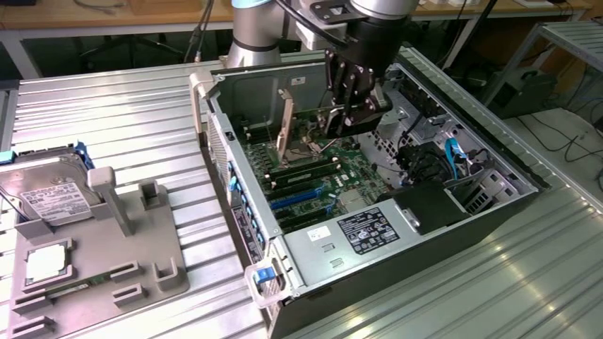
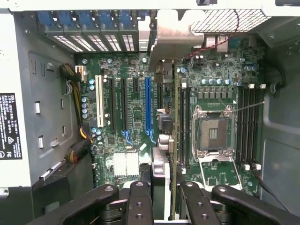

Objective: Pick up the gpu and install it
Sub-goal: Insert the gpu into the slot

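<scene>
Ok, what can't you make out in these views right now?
1. Wrist view: the gpu, edge-on, covers the motherboard beneath it; slot alignment can't be told.
2. Exterior view: the gripper hides the card's lower edge; contact with the motherboard is unclear.
3. Exterior view: the hard drive at the exterior view's left is cut off by the frame edge.

Metal tbl (image 1: 113,113): PC case (image 1: 452,247), grey jig (image 1: 141,261).

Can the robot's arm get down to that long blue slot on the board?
Probably yes: the computer case lies open and nothing covers the blue slot, though the jaws are clamped on the gpu.
</scene>
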`<state>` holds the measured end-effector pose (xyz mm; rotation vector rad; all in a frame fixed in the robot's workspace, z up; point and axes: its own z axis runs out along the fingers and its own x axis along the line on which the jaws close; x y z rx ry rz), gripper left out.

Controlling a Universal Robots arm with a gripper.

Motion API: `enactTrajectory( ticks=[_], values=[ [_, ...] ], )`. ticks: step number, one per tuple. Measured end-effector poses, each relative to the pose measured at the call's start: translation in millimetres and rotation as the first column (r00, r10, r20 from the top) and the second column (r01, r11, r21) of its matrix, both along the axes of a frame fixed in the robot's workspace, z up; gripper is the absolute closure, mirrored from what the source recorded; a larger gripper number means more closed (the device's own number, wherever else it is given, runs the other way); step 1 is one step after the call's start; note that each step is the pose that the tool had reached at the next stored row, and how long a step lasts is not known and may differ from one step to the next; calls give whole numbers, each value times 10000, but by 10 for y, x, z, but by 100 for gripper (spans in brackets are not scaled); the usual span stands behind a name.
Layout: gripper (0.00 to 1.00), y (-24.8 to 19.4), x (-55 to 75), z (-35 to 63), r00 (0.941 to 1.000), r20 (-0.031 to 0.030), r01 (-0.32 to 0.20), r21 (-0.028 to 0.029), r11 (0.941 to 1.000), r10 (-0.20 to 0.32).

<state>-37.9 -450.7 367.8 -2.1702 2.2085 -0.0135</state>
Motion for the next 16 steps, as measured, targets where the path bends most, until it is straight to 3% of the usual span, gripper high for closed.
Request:
enactTrajectory(
  ticks=[9, 16],
  values=[
    [72, 22, -2, -52, 10000, -25, -57, -67, 10000, 57],
    [72, 28, -44, -174, 9997, -26, -233, -69, 9997, 233]
  ],
)
